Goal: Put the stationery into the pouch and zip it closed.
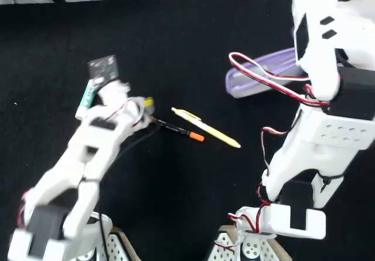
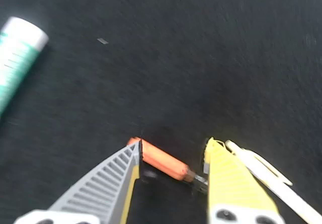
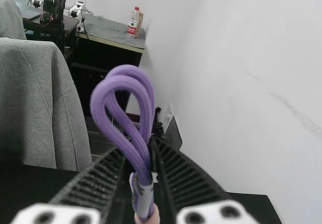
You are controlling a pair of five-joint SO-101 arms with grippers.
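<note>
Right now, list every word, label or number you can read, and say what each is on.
No text can be read.
Print on the green-and-white tube: blurred.
Label on the bottle in the room behind: too small.
The purple pouch: no print visible.

Table (image 1: 176,38) layout, left to right.
Tube (image 1: 86,100) far left, apart from the rest. Marker (image 1: 181,131) and pen (image 1: 206,127) lie mid-table, pen just right of marker, near ends almost touching. Left gripper (image 2: 173,148) straddles the marker's end, one jaw on either side. Pouch (image 1: 263,73) right and behind the pen, pinched in the right gripper (image 3: 141,151).
</note>
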